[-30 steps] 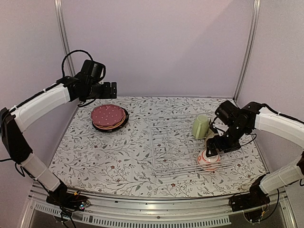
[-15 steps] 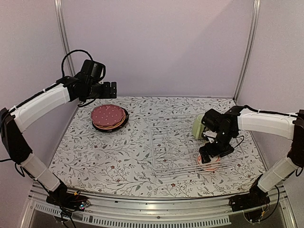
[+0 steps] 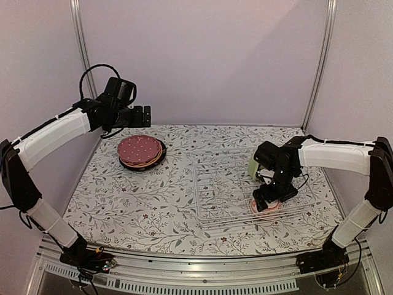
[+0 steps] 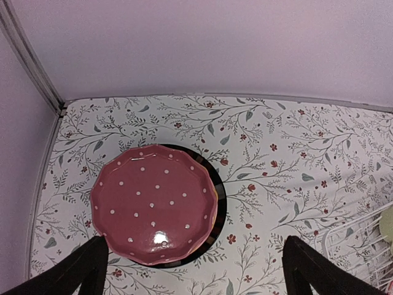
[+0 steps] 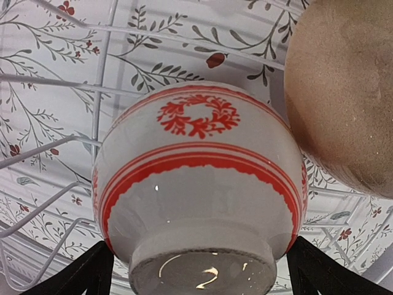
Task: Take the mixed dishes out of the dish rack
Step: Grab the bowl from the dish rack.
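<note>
Over the last second, the right arm has edged the right gripper (image 3: 264,200) slightly leftward and down at the near right corner of the low white wire dish rack (image 3: 221,184), where it now stands over the white-and-red patterned ceramic bowl (image 3: 274,207); the left gripper (image 3: 145,115) has not stirred, hanging with jaws apart above the round maroon dotted plate (image 3: 140,148) that tops a stack on the floral-patterned tablecloth (image 3: 123,203), well apart from the rack; a pale green cup (image 3: 253,165) stands in the rack just behind the right wrist, half hidden by it.

From the left wrist, the maroon plate lies on a dark-rimmed plate (image 4: 220,203); both black fingers (image 4: 80,273) are wide and clear of it.

From the right wrist, the patterned bowl sits upside down among the wires, foot ring toward the camera; the jaws are spread to either side of it, not closed on it; a tan rounded bowl (image 5: 344,92) sits just beside it, seemingly touching. By my reading this bowl goes next; the tan bowl and the wires crowd the fingers' path.
</note>
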